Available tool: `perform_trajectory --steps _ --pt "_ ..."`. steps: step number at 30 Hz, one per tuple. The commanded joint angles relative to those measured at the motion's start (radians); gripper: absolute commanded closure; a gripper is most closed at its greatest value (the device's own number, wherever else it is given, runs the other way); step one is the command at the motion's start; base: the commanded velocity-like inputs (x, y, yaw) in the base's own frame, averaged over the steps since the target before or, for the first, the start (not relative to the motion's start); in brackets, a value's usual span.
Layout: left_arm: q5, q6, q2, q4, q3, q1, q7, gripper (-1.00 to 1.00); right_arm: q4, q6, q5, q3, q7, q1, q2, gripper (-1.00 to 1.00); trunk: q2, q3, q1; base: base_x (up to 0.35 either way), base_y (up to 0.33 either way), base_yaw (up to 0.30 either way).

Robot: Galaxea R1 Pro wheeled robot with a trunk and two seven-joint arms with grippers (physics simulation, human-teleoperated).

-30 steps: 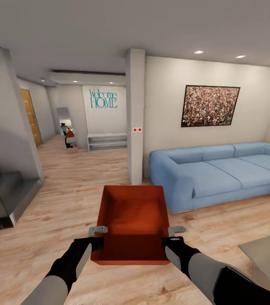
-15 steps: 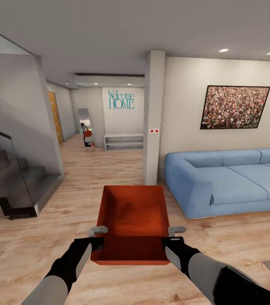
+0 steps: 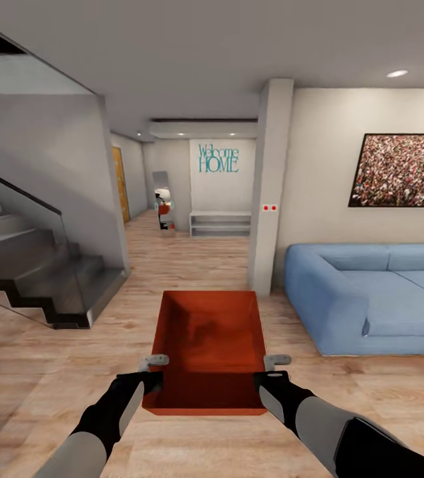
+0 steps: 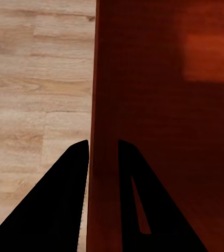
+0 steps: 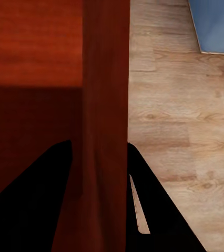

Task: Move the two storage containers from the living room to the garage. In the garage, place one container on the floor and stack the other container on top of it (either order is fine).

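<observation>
In the head view I carry one orange-red storage container (image 3: 207,345) level in front of me, above the living room's light wood planks (image 3: 52,372). My left gripper (image 3: 153,362) is shut on its left wall and my right gripper (image 3: 277,361) on its right wall. The left wrist view shows the ribbed wall (image 4: 104,94) running between the left gripper's (image 4: 102,143) two black fingers. In the right wrist view, the other wall (image 5: 105,79) is pinched the same way by the right gripper (image 5: 99,144). The container looks empty inside.
A dark staircase with a glass railing (image 3: 32,265) stands at the left. A white pillar (image 3: 268,192) and a blue sofa (image 3: 371,305) are at the right. Between them a hallway leads to a low shelf (image 3: 220,224), a mirror (image 3: 162,199) and a wooden door (image 3: 119,182).
The whole view has swung to the left: sofa, pillar and hallway slid rightward in the picture and the staircase came in. The container and both grippers hold the same pose.
</observation>
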State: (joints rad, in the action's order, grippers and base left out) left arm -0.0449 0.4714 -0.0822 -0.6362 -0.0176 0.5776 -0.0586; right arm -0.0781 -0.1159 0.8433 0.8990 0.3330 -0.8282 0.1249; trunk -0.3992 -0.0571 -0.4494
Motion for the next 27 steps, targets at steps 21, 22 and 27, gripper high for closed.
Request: perform_trajectory --steps 21,22,27 --pt "0.013 0.006 0.0 0.012 -0.004 0.001 -0.008 1.0 0.015 -0.007 0.013 0.018 0.015 0.0 -0.001 1.0 -0.001 -0.002 -0.001 0.295 0.0 0.105" --pt "0.013 0.006 0.001 0.012 -0.004 0.001 -0.008 1.0 0.015 -0.007 0.013 0.018 0.015 0.0 -0.001 1.0 -0.001 -0.002 -0.001 0.322 0.0 0.0" --pt "0.013 0.006 0.001 0.012 -0.004 0.001 -0.008 1.0 0.015 -0.007 0.013 0.018 0.015 0.0 -0.002 1.0 -0.001 -0.002 -0.001 0.322 0.0 0.0"
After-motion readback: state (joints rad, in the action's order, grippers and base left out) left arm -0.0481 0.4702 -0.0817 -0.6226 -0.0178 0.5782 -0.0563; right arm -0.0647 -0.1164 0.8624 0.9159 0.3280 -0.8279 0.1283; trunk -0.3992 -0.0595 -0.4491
